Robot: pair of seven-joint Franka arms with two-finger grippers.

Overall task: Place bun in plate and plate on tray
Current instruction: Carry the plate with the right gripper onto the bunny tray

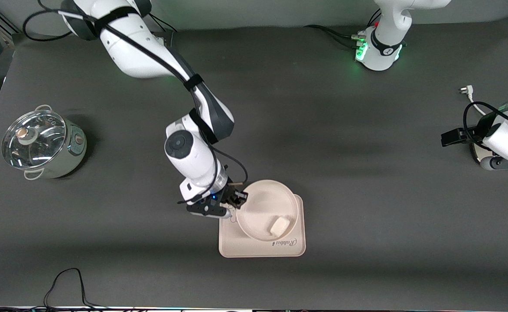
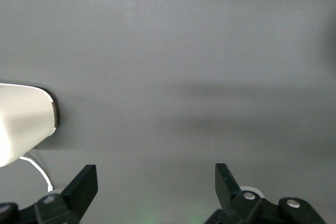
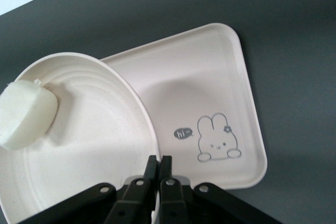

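Above tray (image 1: 254,249) we see plate (image 1: 260,203) held, its rim overhanging tray edge toward robots' side. Bun (image 1: 279,225) lies in plate, near rim nearest front camera. Right gripper (image 1: 238,200) at plate's rim toward right arm's end — fingers (image 3: 157,174) pinched together on rim. Right wrist view shows rabbit drawing (image 3: 216,141) on bare part of tray. Left gripper (image 2: 155,187) waits over bare table (image 1: 366,173) at left arm's end — fingers wide apart, holding nothing. Pot with glass lid (image 1: 41,145) sits toward right arm's end.
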